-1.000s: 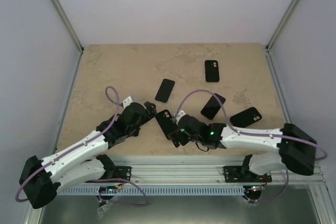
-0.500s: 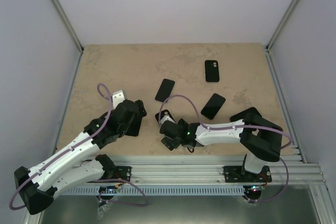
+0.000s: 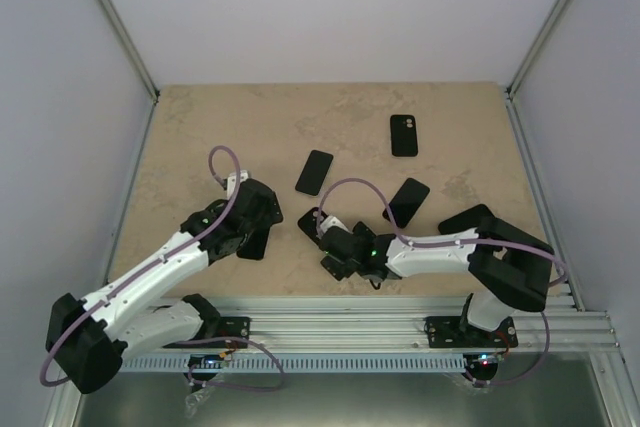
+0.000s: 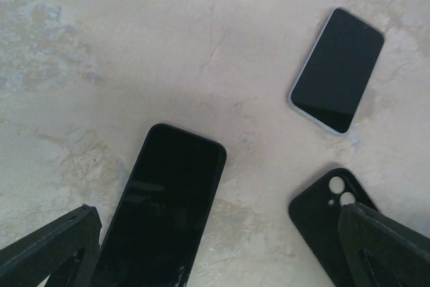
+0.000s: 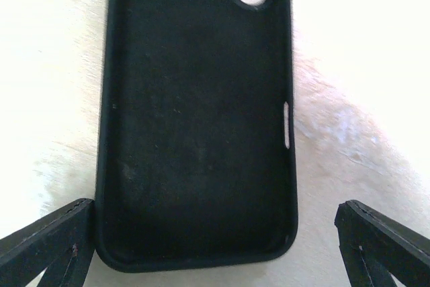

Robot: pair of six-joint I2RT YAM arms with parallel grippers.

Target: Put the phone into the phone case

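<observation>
A black phone [image 4: 161, 213] lies face up on the table under my left gripper [image 4: 215, 240]. The gripper is open, with a finger on each side of the phone and not touching it. In the top view the phone [image 3: 252, 244] is just near of the left gripper [image 3: 262, 219]. An empty black phone case [image 5: 195, 119] lies open side up, camera holes at its far end, between the spread fingers of my open right gripper [image 5: 215, 240]. The case [image 3: 312, 223] lies right of the phone in the top view, by the right gripper [image 3: 332, 249]. It also shows in the left wrist view [image 4: 336, 216].
More dark phones and cases lie further back: one [image 3: 314, 172] behind the case, also visible with a pale edge in the left wrist view [image 4: 336, 70], one [image 3: 405, 202] to the right, one [image 3: 404, 135] at the back, and one [image 3: 466, 219] by the right arm.
My left gripper has moved left, away from the case, and now hovers over the phone. My right gripper has shifted a little over the case. Both stay open.
</observation>
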